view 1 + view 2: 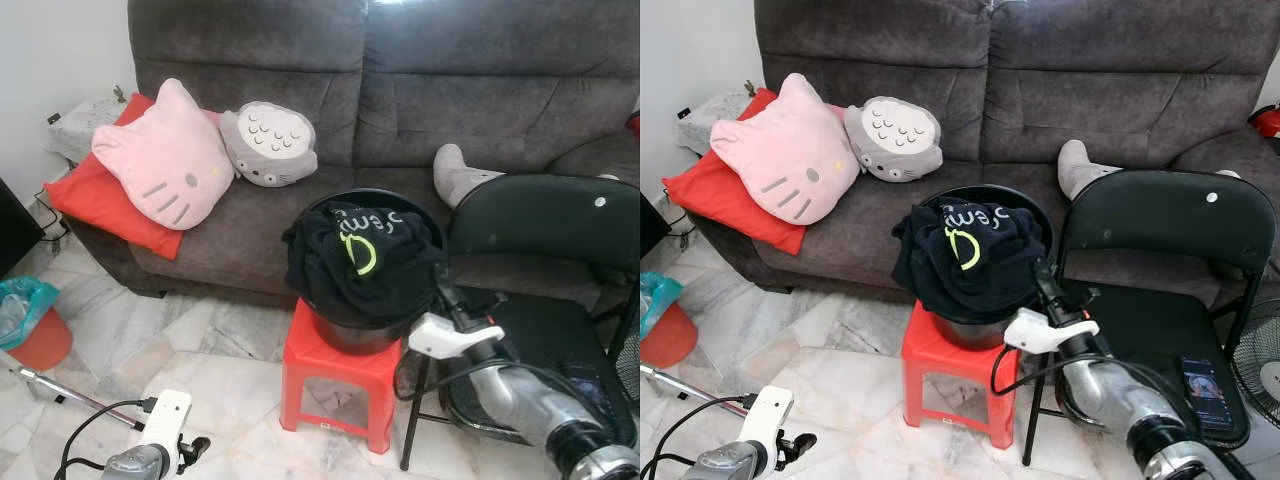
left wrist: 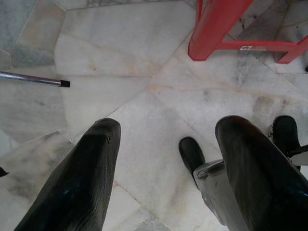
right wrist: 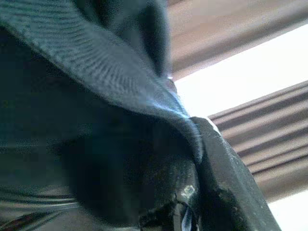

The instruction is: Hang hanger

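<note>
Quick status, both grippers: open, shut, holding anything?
Left gripper: open, empty, low over the floor.
Right gripper: at the black garment in the bucket; grip cannot be told.

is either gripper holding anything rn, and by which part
The right gripper is at the edge of the black garment draped over the bucket; whether it grips it cannot be told. The left gripper is open over the floor.

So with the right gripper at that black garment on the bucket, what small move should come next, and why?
Probably lift the right gripper slightly. It sits at the edge of the black garment draped over the bucket, with fabric against its finger in the wrist view. Whether it has closed is unclear.
</note>
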You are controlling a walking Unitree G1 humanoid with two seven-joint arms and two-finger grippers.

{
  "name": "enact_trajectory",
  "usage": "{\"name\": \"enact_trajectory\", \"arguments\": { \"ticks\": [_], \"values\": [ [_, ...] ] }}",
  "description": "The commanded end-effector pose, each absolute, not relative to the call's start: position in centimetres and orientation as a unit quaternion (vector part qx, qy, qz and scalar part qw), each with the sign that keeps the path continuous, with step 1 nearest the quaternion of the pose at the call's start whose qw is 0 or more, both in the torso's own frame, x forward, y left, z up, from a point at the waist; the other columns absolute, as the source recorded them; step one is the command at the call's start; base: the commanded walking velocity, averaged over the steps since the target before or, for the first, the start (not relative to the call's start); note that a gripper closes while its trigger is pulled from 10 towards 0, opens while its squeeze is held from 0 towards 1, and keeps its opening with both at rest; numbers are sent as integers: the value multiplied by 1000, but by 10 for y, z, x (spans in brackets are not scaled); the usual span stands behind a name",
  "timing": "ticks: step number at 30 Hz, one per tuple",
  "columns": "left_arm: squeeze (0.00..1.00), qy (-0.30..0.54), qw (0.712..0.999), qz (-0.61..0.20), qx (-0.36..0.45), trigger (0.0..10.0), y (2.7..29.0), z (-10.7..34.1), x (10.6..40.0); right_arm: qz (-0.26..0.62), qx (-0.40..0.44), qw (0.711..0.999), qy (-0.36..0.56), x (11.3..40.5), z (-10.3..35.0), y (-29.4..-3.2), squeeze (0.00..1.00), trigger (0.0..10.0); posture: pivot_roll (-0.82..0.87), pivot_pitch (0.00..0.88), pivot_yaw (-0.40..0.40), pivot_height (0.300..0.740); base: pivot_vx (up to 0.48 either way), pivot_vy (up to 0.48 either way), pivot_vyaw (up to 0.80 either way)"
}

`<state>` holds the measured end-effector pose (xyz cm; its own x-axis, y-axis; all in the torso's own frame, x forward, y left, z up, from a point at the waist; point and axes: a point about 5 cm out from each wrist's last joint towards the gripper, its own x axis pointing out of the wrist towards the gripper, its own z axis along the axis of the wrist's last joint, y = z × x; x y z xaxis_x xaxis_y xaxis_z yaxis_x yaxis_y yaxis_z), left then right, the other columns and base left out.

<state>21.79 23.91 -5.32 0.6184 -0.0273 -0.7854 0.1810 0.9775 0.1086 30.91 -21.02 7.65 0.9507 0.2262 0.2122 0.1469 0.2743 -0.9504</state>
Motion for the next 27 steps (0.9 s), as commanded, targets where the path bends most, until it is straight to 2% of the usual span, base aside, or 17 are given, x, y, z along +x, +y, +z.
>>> {"name": "enact_trajectory", "arguments": {
  "ticks": [1, 11, 16, 20, 22, 27],
  "values": [
    [0, 434, 895, -52, 93, 10000, 244, -53, 216, -1, -592, 787, -173, 322, 101, -215, 0, 0, -77, 0, 34, 740, 0, 0, 0],
    [0, 434, 895, -50, 91, 10000, 244, -53, 216, 8, -579, 796, -180, 353, 159, -219, 0, 0, -83, 0, 31, 740, 0, 0, 0],
    [0, 435, 895, -49, 90, 10000, 244, -53, 216, 14, -558, 810, -182, 366, 192, -221, 0, 0, -86, 0, 30, 740, 0, 0, 0],
    [0, 435, 895, -49, 89, 10000, 244, -53, 216, 22, -560, 806, -189, 373, 215, -221, 0, 0, -89, 0, 29, 740, 0, 0, 0],
    [0, 435, 895, -48, 88, 10000, 244, -53, 216, 11, -543, 816, -197, 377, 236, -222, 0, 0, -90, 0, 28, 740, 0, 0, 0],
    [0, 436, 895, -47, 88, 10000, 244, -54, 215, 8, -502, 843, -192, 381, 255, -223, 0, 0, -92, 0, 25, 740, 0, 0, 0]
  ]
}}
